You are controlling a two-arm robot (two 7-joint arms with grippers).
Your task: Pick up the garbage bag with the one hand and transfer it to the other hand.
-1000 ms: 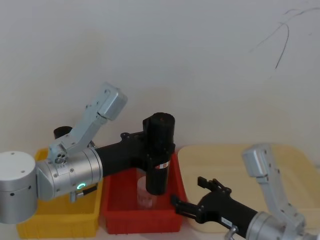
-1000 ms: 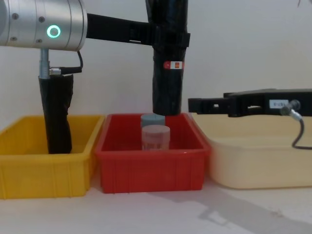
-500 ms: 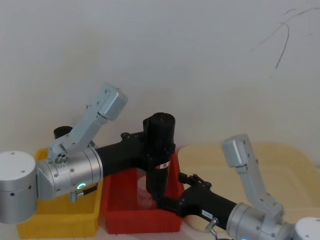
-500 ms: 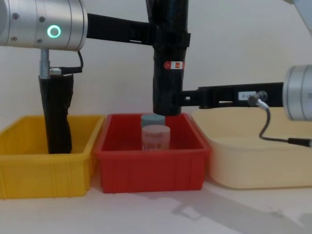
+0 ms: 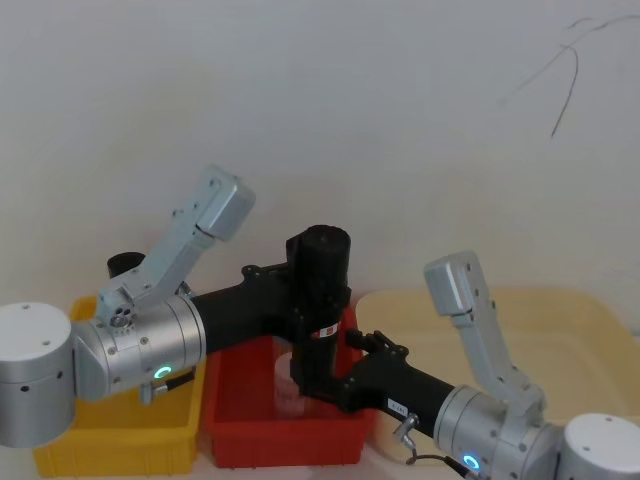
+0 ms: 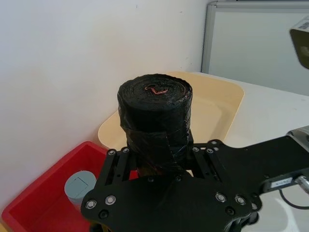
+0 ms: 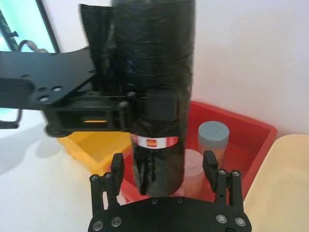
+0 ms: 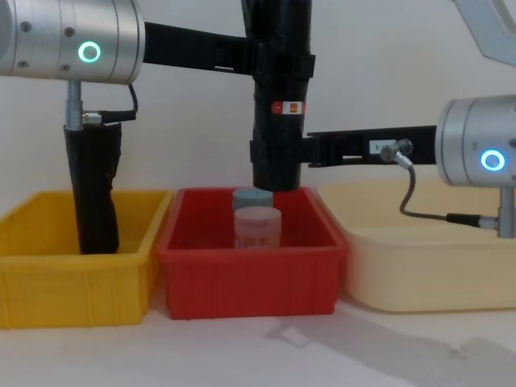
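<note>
Black crinkled plastic forms two rolls. One, the garbage bag (image 8: 278, 81), carries one red-and-white label band (image 8: 289, 106) and is held upright above the red bin (image 8: 250, 278), clear of its contents. The left pincer (image 8: 282, 63), on the green-lit arm, is clamped on the roll's upper part, above the label band. The right pincer (image 7: 163, 162), on the blue-lit arm, reaches in level and brackets the roll's lower part, below the label band. Its two fingers (image 7: 117, 166) stand spread, one on each side, with a gap to the plastic.

The second roll (image 8: 95, 189) stands in the yellow bin (image 8: 72, 290).

Three bins sit side by side on the worktop (image 8: 242, 347): yellow, red, and a cream tray (image 8: 419, 274). The red bin holds two containers: one grey-lidded (image 8: 252, 197), one pinkish (image 8: 258, 227).
</note>
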